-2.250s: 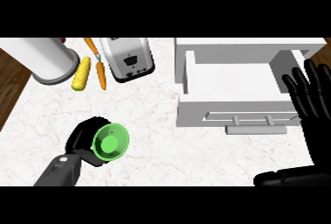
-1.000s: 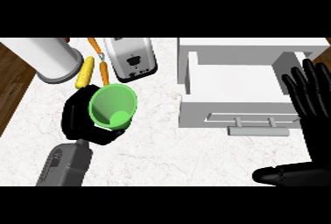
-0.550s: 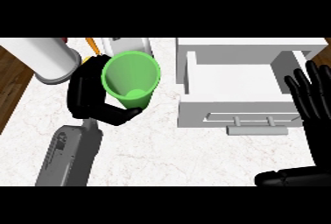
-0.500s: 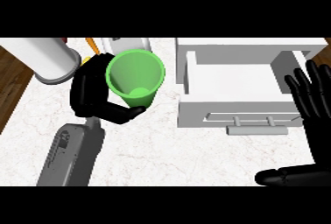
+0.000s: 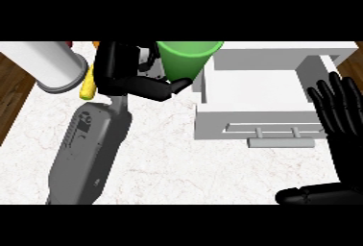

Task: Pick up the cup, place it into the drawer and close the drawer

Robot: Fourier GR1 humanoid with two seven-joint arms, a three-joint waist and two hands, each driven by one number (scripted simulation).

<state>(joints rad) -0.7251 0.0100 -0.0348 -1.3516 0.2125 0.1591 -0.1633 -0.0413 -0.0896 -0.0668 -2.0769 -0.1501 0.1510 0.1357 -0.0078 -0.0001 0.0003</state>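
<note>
Since the earlier frames the left hand (image 5: 122,67) has carried the cup (image 5: 186,58) up off the surface and rightward, to the drawer's left edge.

The surface (image 5: 177,168) is white, marbled stone. A strip of brown wooden floor (image 5: 13,103) shows along its left side. The white drawer (image 5: 248,122) stands open just right of the left fingers (image 5: 157,89), its bar handle (image 5: 280,142) facing the viewer. The grey left forearm (image 5: 90,144) runs up from the lower edge. A white cylinder (image 5: 50,65) stands left of those fingers, with a yellow item (image 5: 89,85) between it and the hand.

The right hand (image 5: 339,113) rests at the view's right edge, fingers straight and released, beside the drawer's right wall.

The cup is plain bright green, smooth-walled, with its top cut off by the view's upper limit. The left fingers are curled round its lower left side, grasping it. It overlaps the drawer's left rear corner.
</note>
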